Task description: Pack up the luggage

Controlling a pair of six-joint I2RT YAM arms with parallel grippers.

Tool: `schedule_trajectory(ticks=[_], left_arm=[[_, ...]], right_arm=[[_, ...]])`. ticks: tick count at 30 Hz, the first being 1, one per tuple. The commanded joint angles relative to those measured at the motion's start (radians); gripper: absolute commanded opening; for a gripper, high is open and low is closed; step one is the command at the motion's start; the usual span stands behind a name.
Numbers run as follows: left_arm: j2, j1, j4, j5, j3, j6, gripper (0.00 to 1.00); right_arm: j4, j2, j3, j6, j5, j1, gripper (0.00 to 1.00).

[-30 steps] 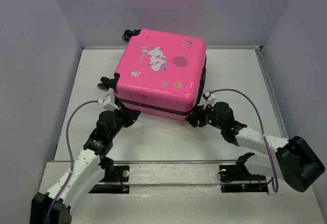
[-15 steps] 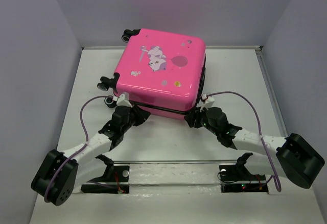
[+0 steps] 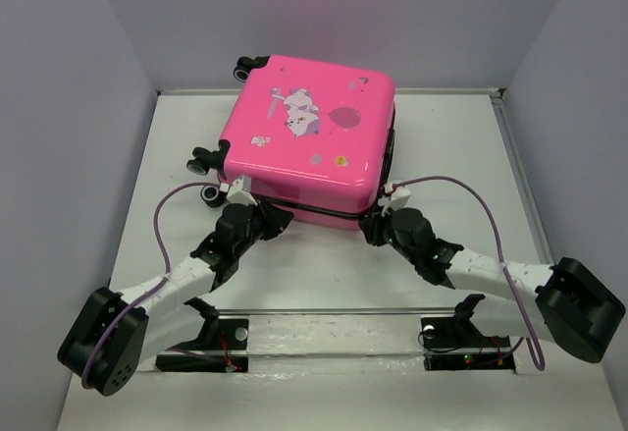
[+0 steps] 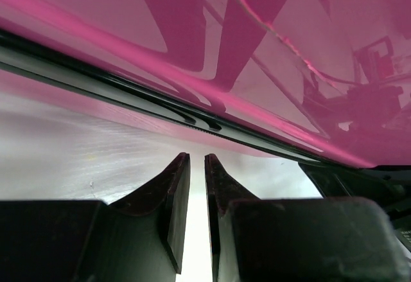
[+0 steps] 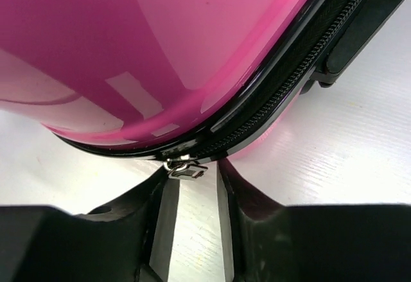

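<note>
The white tabletop (image 3: 324, 264) carries the hot-pink suitcase (image 3: 309, 141), lying flat with its printed lid up and closed, so whatever is inside is hidden. Its near wall faces both arms, and the black zipper track (image 5: 282, 96) runs sideways along it and round the near-right corner. The right pincer (image 5: 192, 195) is the nearer. It is partly open, with the metal zipper pull (image 5: 184, 169) at its mouth, possibly brushing one finger but not visibly pinched. The left pincer (image 4: 196, 166) stands just short of the seam, narrowed to a slit and holding nothing.
</note>
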Motion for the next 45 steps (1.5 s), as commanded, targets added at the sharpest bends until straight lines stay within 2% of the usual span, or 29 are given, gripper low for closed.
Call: schedule_trajectory(ticks=[1, 4, 6, 13, 17, 21, 26, 29, 32, 34, 35, 37, 40, 41, 43, 45], left_arm=[[-0.027, -0.017, 0.064, -0.025, 0.028, 0.008, 0.27], [-0.022, -0.023, 0.064, -0.025, 0.037, 0.005, 0.26], [-0.024, -0.029, 0.066, -0.025, 0.046, 0.003, 0.26], [0.031, -0.046, 0.070, -0.053, 0.126, 0.020, 0.26], [0.077, -0.090, 0.104, -0.067, 0.161, 0.005, 0.24], [0.108, -0.130, 0.112, -0.084, 0.196, 0.000, 0.24], [0.145, -0.161, 0.138, -0.091, 0.204, -0.015, 0.23], [0.175, -0.178, 0.155, -0.090, 0.206, -0.023, 0.23], [0.197, -0.185, 0.161, -0.084, 0.212, -0.026, 0.23], [0.186, -0.187, 0.134, -0.099, 0.222, -0.015, 0.22], [0.177, -0.184, 0.059, -0.111, 0.233, -0.001, 0.22], [0.121, -0.173, -0.033, -0.149, 0.272, 0.055, 0.23], [-0.023, -0.106, -0.237, -0.182, 0.327, 0.117, 0.47], [-0.060, -0.078, -0.282, -0.174, 0.341, 0.149, 0.66], [-0.157, 0.041, -0.395, -0.103, 0.405, 0.192, 0.82], [-0.186, 0.170, -0.491, -0.033, 0.489, 0.214, 0.89]], right_arm=[[0.111, -0.034, 0.088, -0.032, 0.087, 0.022, 0.26], [0.102, -0.034, 0.092, -0.029, 0.103, 0.052, 0.11], [0.076, -0.045, 0.085, -0.023, 0.141, 0.100, 0.07], [-0.085, -0.055, 0.103, 0.066, 0.167, 0.254, 0.07], [-0.166, 0.041, 0.219, 0.095, 0.184, 0.370, 0.07], [-0.194, 0.095, 0.299, 0.092, 0.196, 0.433, 0.07], [-0.185, 0.083, 0.356, 0.087, 0.149, 0.434, 0.07], [-0.185, 0.161, 0.431, 0.055, 0.135, 0.434, 0.07], [-0.051, 0.278, 0.489, -0.004, 0.115, 0.434, 0.07], [0.022, 0.332, 0.505, -0.018, 0.162, 0.434, 0.07], [0.127, 0.371, 0.487, -0.031, 0.191, 0.434, 0.07], [0.194, 0.382, 0.455, -0.019, 0.236, 0.421, 0.07], [0.212, 0.328, 0.372, 0.027, 0.268, 0.412, 0.07], [0.209, 0.307, 0.350, 0.047, 0.265, 0.398, 0.07], [0.199, 0.241, 0.295, 0.061, 0.256, 0.388, 0.07], [0.180, 0.204, 0.272, 0.069, 0.230, 0.363, 0.07]])
